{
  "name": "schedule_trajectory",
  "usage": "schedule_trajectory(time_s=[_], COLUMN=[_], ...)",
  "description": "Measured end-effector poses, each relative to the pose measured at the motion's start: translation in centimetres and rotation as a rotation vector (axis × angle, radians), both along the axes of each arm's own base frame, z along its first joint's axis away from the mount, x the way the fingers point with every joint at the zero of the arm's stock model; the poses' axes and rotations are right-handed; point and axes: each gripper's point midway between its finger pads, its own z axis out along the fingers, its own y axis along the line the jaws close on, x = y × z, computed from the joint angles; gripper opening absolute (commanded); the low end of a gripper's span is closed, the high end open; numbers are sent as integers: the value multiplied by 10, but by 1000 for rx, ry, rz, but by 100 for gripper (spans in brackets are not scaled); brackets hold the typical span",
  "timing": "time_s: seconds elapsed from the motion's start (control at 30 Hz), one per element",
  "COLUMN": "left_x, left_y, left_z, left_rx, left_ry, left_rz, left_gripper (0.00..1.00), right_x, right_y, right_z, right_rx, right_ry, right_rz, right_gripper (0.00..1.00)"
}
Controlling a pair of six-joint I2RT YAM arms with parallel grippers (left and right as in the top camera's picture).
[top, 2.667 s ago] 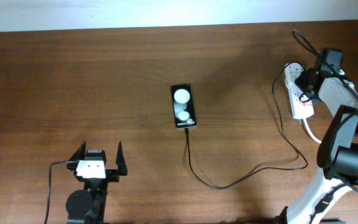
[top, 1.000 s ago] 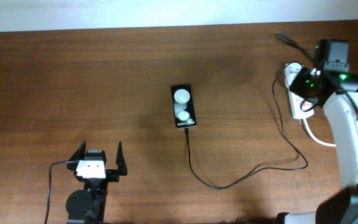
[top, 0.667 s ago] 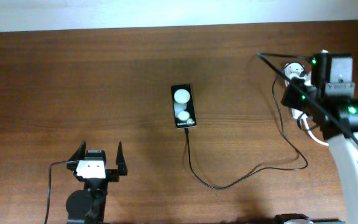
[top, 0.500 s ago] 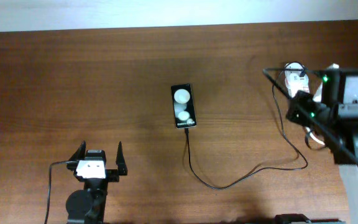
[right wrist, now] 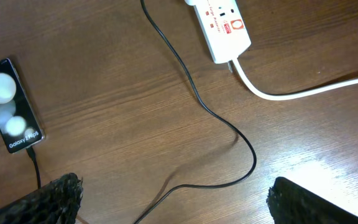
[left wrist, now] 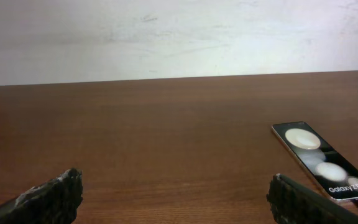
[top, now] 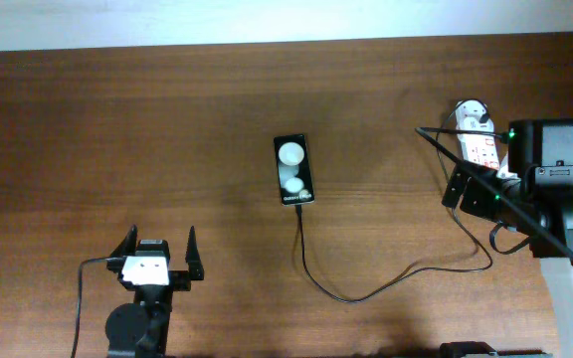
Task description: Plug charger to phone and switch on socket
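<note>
The black phone lies flat mid-table, two white round patches up; it also shows in the wrist views. The charger's thin black cable meets the phone's near end, loops across the table and runs up to the white socket at the far right. My right gripper hovers open above the cable, just in front of the socket, with nothing between its fingers. My left gripper is open and empty near the front left, well short of the phone.
The socket's thick white cord trails off to the right across the table. A pale wall runs along the table's far edge. My left arm's own black cable hangs at the front left.
My right gripper has drawn back from the socket toward the table's front and gone from shut to open. The left arm, phone and cable have stayed put.
</note>
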Motion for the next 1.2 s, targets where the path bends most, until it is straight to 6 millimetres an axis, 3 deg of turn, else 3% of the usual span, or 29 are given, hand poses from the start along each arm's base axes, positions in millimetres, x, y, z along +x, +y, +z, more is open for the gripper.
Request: schedule_trajectory(time_s=[0.17, 0.37, 0.43, 0.6, 0.73, 1.0, 1.2], left_x=[0, 0, 0, 0, 0, 0, 0], left_y=[0, 0, 0, 0, 0, 0, 0], left_z=[0, 0, 0, -1, -1, -2, -2], left_rx=[0, 0, 0, 1, 1, 1, 1], left_ry=[0, 0, 0, 2, 3, 4, 4], left_rz=[0, 0, 0, 0, 0, 0, 0], left_gripper=[99, 99, 99, 99, 99, 99, 99], right_x=[-5, -11, -19, -31, -34, -24, -18], right_y=[0, 1, 2, 3, 4, 5, 5], right_z=[15, 67, 65, 12, -18, -69, -84], right_rx=[-1, -12, -18, -21, -24, -26, -26], right_ry=[-76, -456, -557, -737, -877, -967, -967], right_rz=[1, 20, 30, 39, 43, 45, 45], right_gripper=[99, 99, 99, 99, 99, 99, 99])
